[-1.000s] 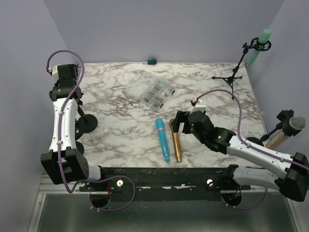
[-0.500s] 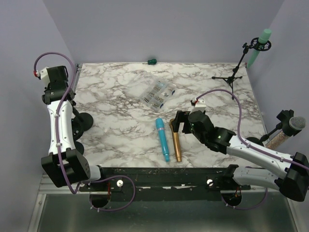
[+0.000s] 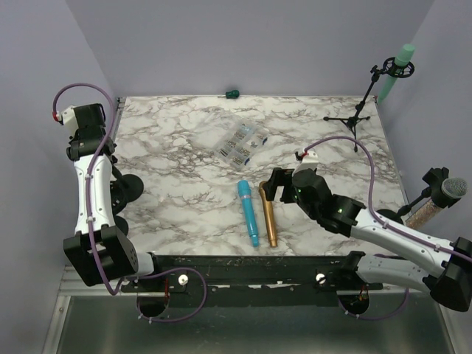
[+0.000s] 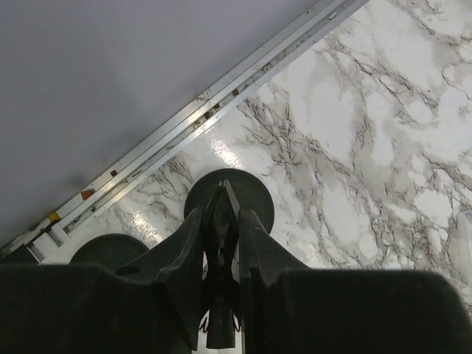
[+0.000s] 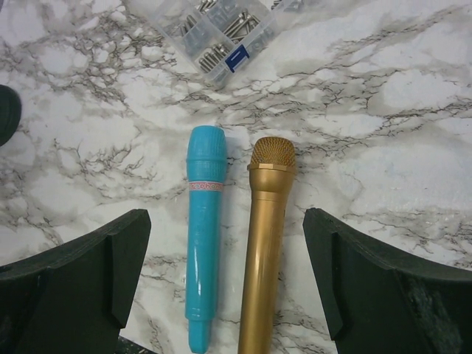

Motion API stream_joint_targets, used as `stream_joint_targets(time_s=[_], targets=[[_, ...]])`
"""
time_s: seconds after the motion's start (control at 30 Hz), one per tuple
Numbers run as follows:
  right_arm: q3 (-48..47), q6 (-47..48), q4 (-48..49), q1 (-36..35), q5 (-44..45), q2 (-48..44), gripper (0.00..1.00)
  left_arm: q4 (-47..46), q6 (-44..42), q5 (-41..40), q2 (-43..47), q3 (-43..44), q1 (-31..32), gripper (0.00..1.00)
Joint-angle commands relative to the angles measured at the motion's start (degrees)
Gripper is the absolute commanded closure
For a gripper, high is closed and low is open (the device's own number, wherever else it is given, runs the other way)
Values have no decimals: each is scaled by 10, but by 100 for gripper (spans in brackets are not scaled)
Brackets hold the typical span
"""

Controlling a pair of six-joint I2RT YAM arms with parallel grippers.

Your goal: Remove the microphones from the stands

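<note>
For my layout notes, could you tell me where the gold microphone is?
Top view: the gold microphone lies flat at front centre, just right of the blue microphone, head under the open right claw.

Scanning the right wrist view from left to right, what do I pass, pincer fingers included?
Left finger → blue microphone → gold microphone → right finger. The screw box at the top spans both microphones, so it has no clear place in the order.
</note>
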State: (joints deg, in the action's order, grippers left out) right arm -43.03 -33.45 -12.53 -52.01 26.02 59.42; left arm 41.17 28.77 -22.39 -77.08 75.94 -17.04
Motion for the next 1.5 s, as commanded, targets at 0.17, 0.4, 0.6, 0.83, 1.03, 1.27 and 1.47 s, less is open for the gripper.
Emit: stream_joint_targets(time_s=[0.17,0.4,0.6,0.83,1.03,1.27,1.47], targets=[[-7,-7,-6,1,4,-17,7,-43,6,-9,28,-15,-5,68],[-7,-9,-6,2,4,-17,7,-51,6,-5,46,-25,-5,40],[-11,-9,-8,1,4,-14,7,-61,5,23,82,-39,-5,29],[-23,-7,-18,2,9,1,7,-121,-10,64,168,-91,18,27],[-45,-1,-28,2,21,29,7,-130,-56,111,201,-94,104,27],[-85,13,-47,1,51,70,7,-152,-119,259,234,-103,250,27],[-127,25,-88,1,107,82,7,-175,-160,379,262,-113,348,23]])
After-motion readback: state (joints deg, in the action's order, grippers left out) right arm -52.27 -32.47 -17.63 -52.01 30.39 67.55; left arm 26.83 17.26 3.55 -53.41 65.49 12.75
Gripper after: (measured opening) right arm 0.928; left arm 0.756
